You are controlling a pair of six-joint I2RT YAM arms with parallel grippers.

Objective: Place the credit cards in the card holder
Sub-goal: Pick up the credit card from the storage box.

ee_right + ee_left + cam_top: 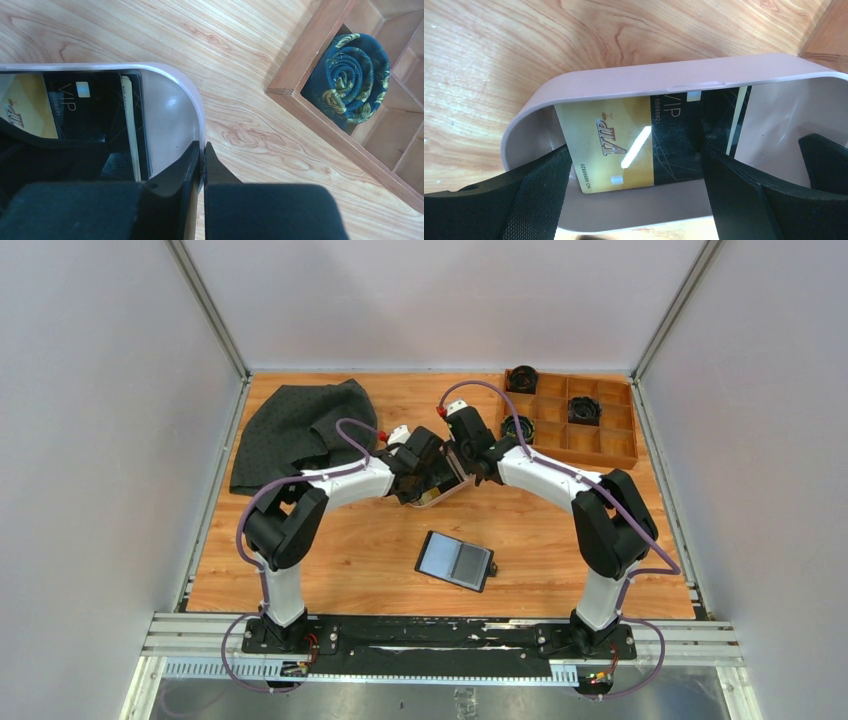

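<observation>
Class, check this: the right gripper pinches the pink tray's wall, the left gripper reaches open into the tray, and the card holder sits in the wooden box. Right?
Not quite. The top view shows the card holder lying open on the table, not in the wooden box. The rest holds.

A pink tray [684, 70] stands on the wooden table [524, 45]. Inside it lies a gold card [609, 145] marked VIP, beside a black card [676, 145]. The left gripper [634, 165] reaches into the tray, its fingers [539, 195] wide apart, one at each side of the cards.
</observation>
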